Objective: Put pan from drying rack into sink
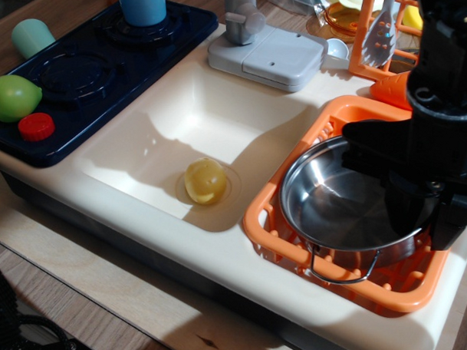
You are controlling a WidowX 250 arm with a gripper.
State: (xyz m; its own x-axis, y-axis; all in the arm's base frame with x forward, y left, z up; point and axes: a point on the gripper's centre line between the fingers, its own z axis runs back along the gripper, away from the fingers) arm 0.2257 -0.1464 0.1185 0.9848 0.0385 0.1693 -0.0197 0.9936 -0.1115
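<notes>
Right now my tool [409,207] reaches down onto the far right side of the pan [338,206], but its own dark bulk hides the tips, so I cannot tell whether it is clenched on the rim or released. That pan sits in the drying rack [287,177], tilted, its near wire handle [338,271] hanging over the slats. Left of the rack, the sink [140,144] holds a yellowish round object [205,180] on its drain. A green fruit [12,97] and a red cap [36,126] rest on the dark blue stovetop [99,68].
</notes>
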